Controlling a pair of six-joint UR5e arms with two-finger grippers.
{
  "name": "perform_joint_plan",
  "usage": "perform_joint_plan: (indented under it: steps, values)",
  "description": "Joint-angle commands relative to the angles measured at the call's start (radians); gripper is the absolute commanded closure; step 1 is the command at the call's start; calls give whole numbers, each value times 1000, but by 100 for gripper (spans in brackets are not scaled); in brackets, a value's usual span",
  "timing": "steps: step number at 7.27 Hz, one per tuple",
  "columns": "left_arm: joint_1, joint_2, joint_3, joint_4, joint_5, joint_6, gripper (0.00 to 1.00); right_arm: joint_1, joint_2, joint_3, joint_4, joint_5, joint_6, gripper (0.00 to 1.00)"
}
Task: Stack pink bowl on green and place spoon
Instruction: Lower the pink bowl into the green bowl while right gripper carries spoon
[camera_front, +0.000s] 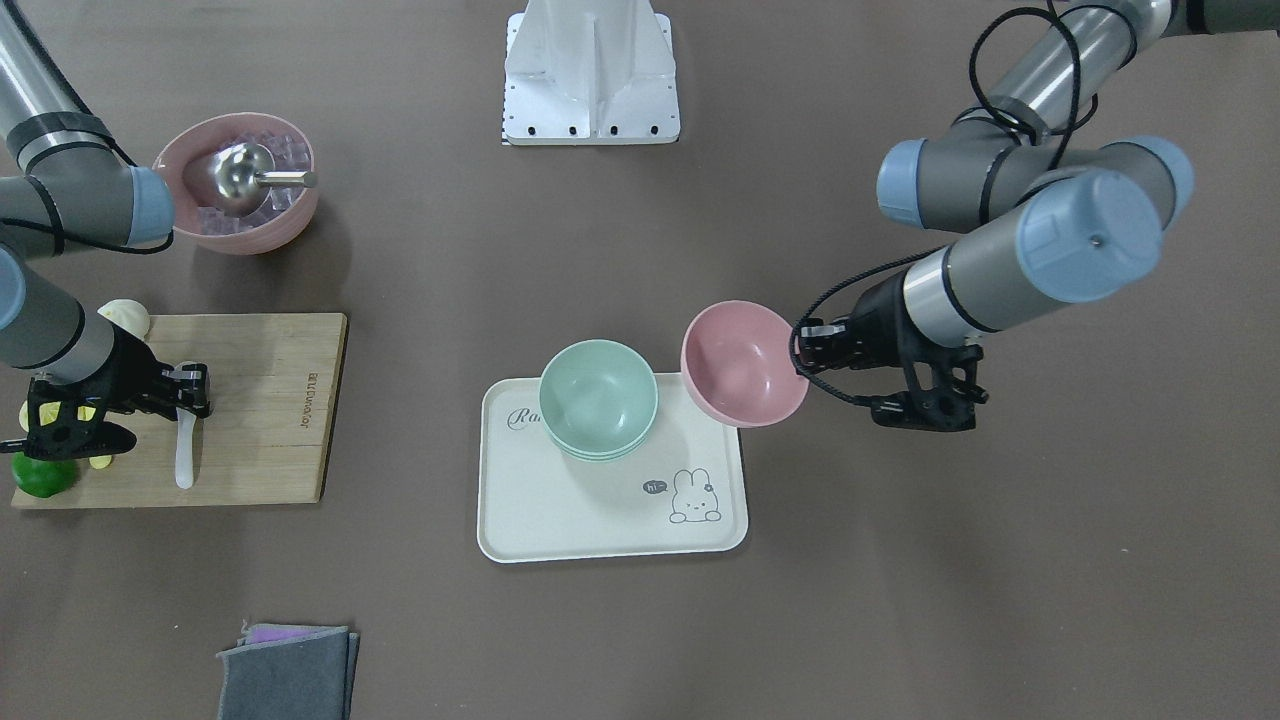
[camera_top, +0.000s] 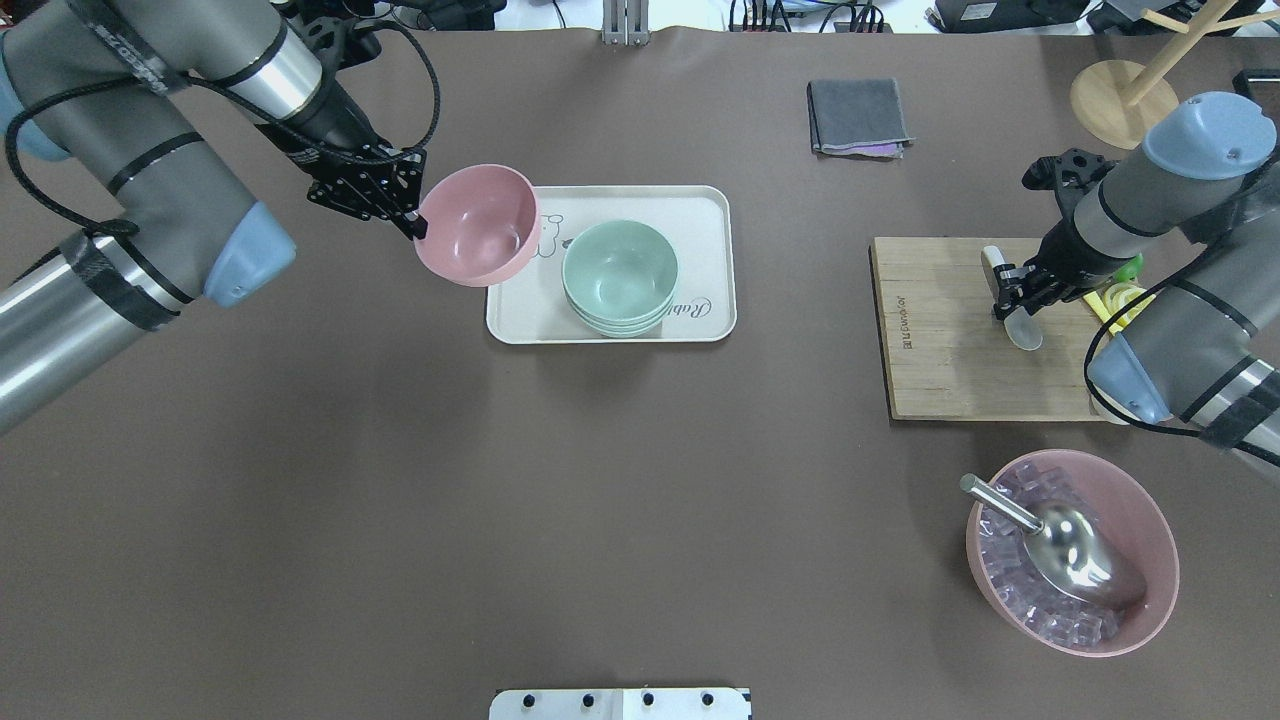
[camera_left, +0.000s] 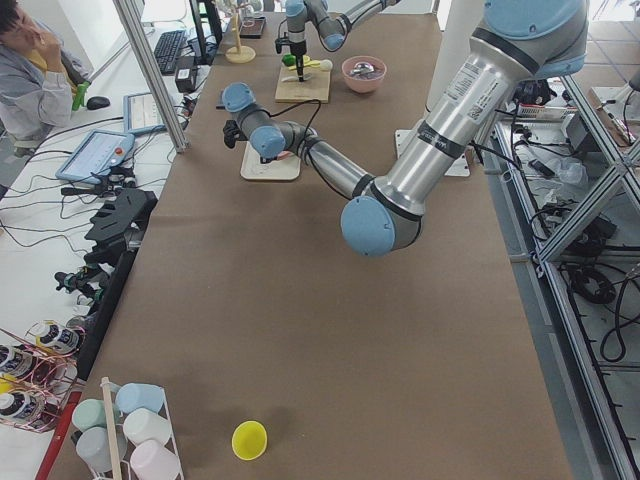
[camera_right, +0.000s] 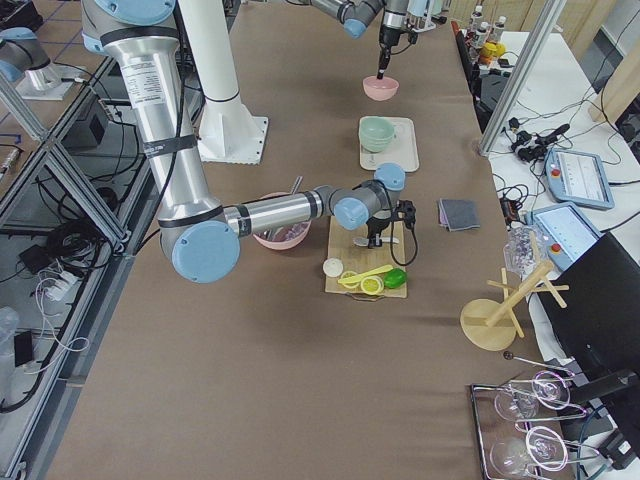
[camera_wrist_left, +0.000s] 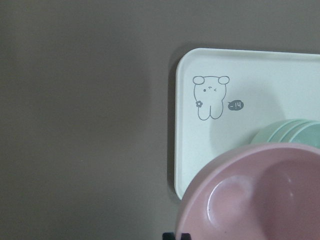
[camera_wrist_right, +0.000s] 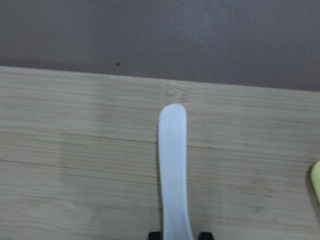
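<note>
My left gripper (camera_front: 805, 350) (camera_top: 418, 222) is shut on the rim of the empty pink bowl (camera_front: 745, 365) (camera_top: 475, 225) (camera_wrist_left: 260, 200). It holds the bowl tilted in the air over the edge of the white rabbit tray (camera_front: 600, 510) (camera_top: 700, 210) (camera_wrist_left: 250, 75), beside the stacked green bowls (camera_front: 598, 398) (camera_top: 620, 275) (camera_wrist_left: 290, 132). My right gripper (camera_front: 190, 395) (camera_top: 1010, 295) (camera_wrist_right: 180, 235) is down on the wooden cutting board (camera_front: 270, 400) (camera_top: 940, 340) (camera_wrist_right: 75, 150). Its fingertips are closing on the handle of the white spoon (camera_front: 184, 455) (camera_top: 1022, 328) (camera_wrist_right: 172, 150), which lies flat.
A larger pink bowl of ice cubes (camera_front: 240, 185) (camera_top: 1070, 550) holds a metal scoop near the board. A lime (camera_front: 40, 475) and yellow fruit pieces sit at the board's outer end. A folded grey cloth (camera_front: 290, 675) (camera_top: 858, 115) and a wooden stand (camera_top: 1120, 100) are at the far side.
</note>
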Motion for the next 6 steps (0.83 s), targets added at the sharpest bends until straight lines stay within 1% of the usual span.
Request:
perform_joint_plan:
  steps: [1, 2, 4, 5, 6]
  values:
    - [83, -43, 6, -2, 92, -56, 100, 14, 0, 0, -2, 3, -7, 100]
    - [100, -60, 9, -7, 120, -100, 100, 38, 27, 1, -16, 16, -4, 100]
    - [126, -118, 18, -7, 124, -152, 100, 60, 101, 9, -66, 46, 10, 100]
    - [127, -176, 84, -13, 125, -153, 100, 57, 151, 9, -99, 46, 46, 100]
    - [138, -189, 137, -92, 172, -154, 100, 31, 200, 12, -99, 46, 151, 100]
